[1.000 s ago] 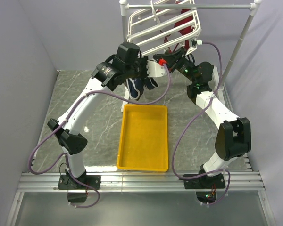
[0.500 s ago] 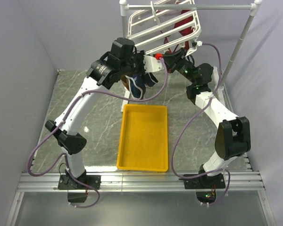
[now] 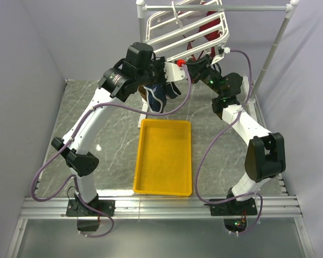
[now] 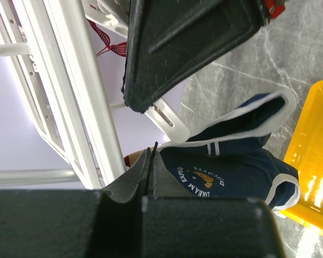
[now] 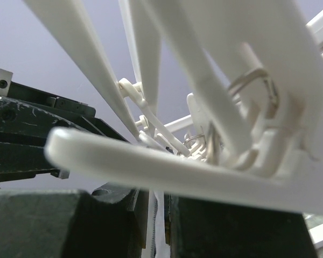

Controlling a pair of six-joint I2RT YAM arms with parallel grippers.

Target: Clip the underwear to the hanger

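The underwear point(image 3: 158, 97), navy with white trim, hangs from my left gripper point(image 3: 164, 75) just under the white hanger point(image 3: 185, 29). In the left wrist view my left gripper point(image 4: 151, 157) is shut on a thin edge of the underwear point(image 4: 231, 174), which shows its small orange mark. My right gripper point(image 3: 189, 65) meets it from the right at the hanger's lower edge. In the right wrist view my right gripper point(image 5: 159, 217) is shut on a white clip point(image 5: 161, 228) under the hanger's bars point(image 5: 151, 156).
A yellow tray point(image 3: 164, 156) lies on the marble table between the arms. A dark red garment point(image 3: 209, 33) hangs on the hanger. The white pole-frame stand point(image 3: 272, 51) carries the hanger, with a post at the right.
My left gripper has risen with the underwear, up to the hanger's lower edge. The right gripper has stayed in place at the hanger.
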